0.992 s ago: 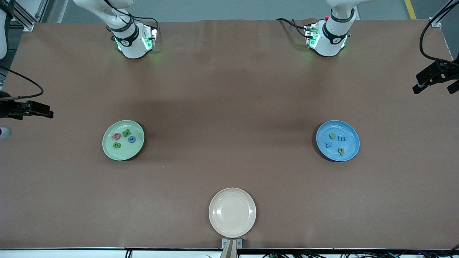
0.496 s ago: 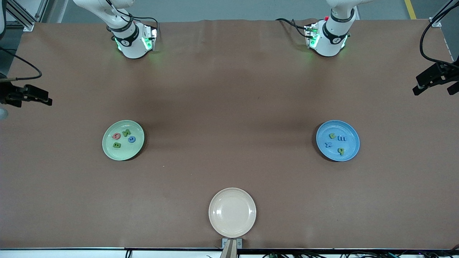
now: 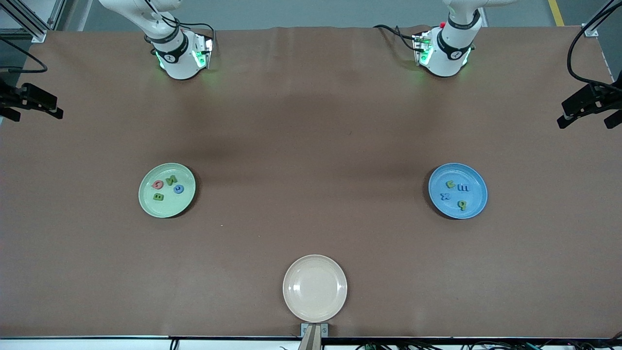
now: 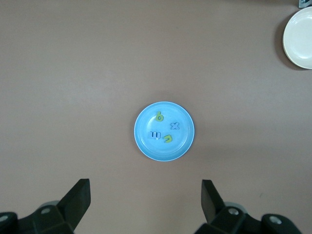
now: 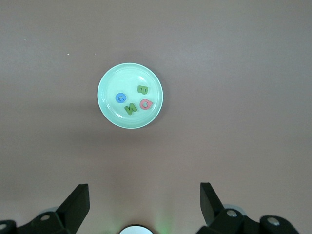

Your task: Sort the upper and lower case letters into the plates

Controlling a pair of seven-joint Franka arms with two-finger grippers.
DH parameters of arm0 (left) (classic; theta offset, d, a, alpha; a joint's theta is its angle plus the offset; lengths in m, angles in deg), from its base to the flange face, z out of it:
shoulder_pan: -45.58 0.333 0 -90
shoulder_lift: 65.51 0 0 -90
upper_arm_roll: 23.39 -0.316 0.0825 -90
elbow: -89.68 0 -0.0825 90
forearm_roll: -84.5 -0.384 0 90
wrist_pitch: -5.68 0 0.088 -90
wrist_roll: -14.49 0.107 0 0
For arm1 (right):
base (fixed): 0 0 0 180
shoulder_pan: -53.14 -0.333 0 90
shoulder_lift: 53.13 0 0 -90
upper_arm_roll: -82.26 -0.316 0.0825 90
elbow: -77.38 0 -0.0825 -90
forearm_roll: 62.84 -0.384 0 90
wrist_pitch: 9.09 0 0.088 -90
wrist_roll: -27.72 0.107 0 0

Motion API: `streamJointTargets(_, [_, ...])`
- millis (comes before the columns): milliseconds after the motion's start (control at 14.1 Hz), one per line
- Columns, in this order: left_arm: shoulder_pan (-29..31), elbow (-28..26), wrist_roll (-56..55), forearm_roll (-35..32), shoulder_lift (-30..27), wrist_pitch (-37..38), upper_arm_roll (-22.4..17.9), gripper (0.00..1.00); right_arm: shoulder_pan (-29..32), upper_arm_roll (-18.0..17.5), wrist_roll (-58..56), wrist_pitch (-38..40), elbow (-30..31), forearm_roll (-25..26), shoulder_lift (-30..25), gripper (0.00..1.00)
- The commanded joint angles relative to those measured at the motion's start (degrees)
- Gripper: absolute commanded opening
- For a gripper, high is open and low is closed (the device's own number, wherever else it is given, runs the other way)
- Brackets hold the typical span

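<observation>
The pale green plate (image 3: 166,206) (image 5: 108,108) lies toward the right arm's end and holds several letters: a pink one (image 3: 158,184), a green N (image 3: 171,180), a blue G (image 3: 179,189) and a green B (image 3: 158,197). The blue plate (image 3: 474,206) (image 4: 164,150) lies toward the left arm's end and holds several small letters, among them a green e (image 3: 450,184) and a blue x (image 3: 444,196). My left gripper (image 4: 146,195) hangs open and empty high over the table near the blue plate. My right gripper (image 5: 145,195) hangs the same way near the green plate.
A cream-beige plate (image 3: 315,288) (image 4: 300,34) with nothing in it sits at the table's edge nearest the front camera, midway between the two arms. The right arm's base (image 5: 134,229) shows under the right gripper. Bare brown table surrounds all the plates.
The right arm's hand has drifted toward the bases' side along the table's end. The left arm's hand has barely shifted. Plates and letters lie as before.
</observation>
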Motion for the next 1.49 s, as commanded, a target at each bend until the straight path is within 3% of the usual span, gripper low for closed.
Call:
streamJointTargets(0, [-3.6,1.5,-0.1,0.8,0.3,1.6,-3.6,1.00,-0.1,-0.2,0.0,-0.5,1.7,0.6,-1.9,1.00])
streamJointTargets(567, [-2.1,2.8,0.0,0.6,0.8,1.9,-2.7,1.00,0.1,0.1,0.5,3.4,-1.7,0.6,-1.7,1.00])
streamJointTargets(779, [2.6,2.8,0.3,0.6,0.8,1.8,1.8,1.00,0.1,0.0,1.7,5.1,-1.7,0.1,-1.8,1.00])
streamJointTargets(1417, [2.2,2.9,0.3,0.4,0.8,1.8,1.9,1.00,0.1,-0.1,2.6,5.9,-2.5,-0.3,-3.1,1.00])
